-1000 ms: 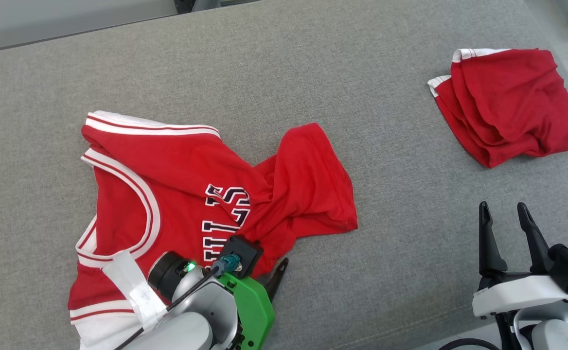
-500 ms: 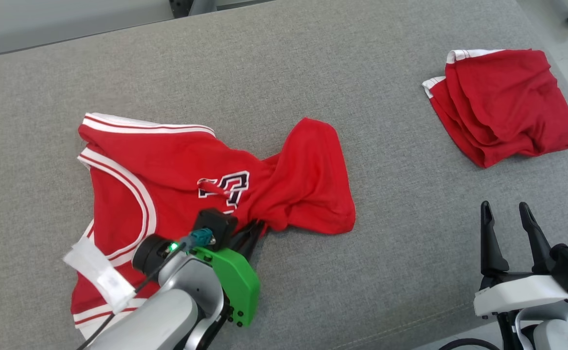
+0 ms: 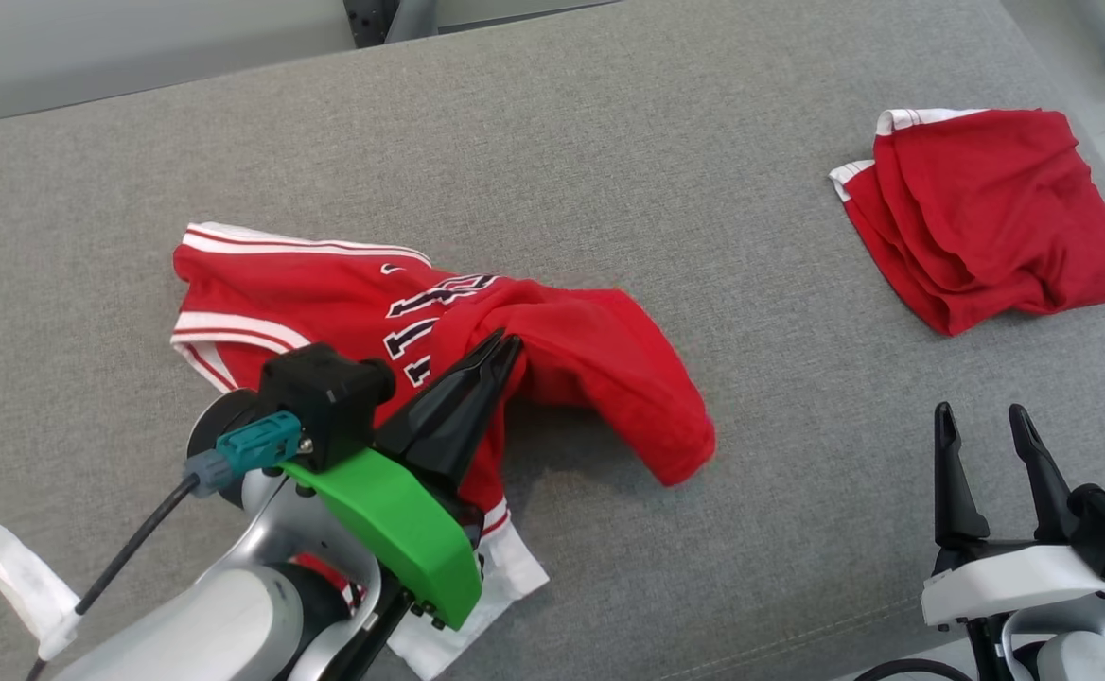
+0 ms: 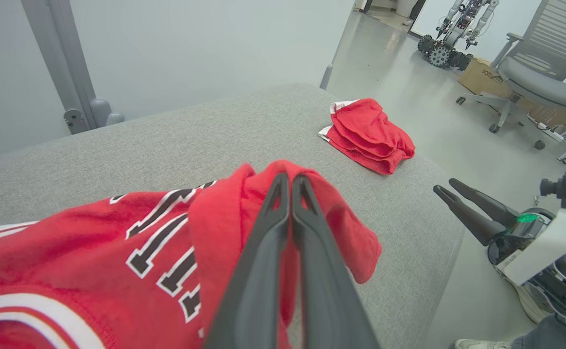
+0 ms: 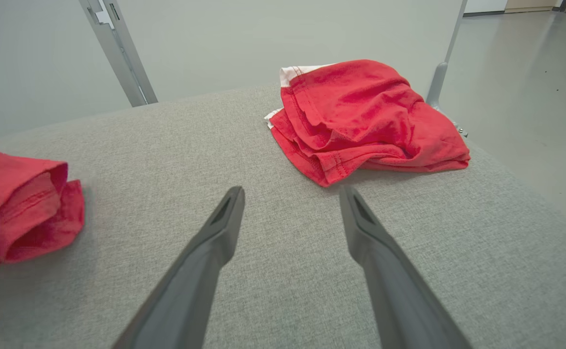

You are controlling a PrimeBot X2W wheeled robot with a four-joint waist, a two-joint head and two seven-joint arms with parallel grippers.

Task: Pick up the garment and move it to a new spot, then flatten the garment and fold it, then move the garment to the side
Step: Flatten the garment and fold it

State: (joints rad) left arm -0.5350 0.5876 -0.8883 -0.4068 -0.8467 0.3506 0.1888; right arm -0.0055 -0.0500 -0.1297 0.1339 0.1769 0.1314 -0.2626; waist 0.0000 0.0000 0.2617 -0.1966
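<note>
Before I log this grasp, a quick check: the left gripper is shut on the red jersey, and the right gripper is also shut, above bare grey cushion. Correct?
Not quite: the right gripper is open, its jaws spread apart above the bare grey cushion, as the right wrist view shows. The left gripper is indeed shut on the red jersey.

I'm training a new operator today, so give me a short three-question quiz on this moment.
1. True or false: the left claw is shut on a fold of the jersey.
2. The right claw is: A) open, holding nothing; B) shut on the jersey; C) shut, holding nothing.
3. Fill in: in the head view, the red pile lies to the jersey's ____.
Key: 1 true; 2 A; 3 right.
</note>
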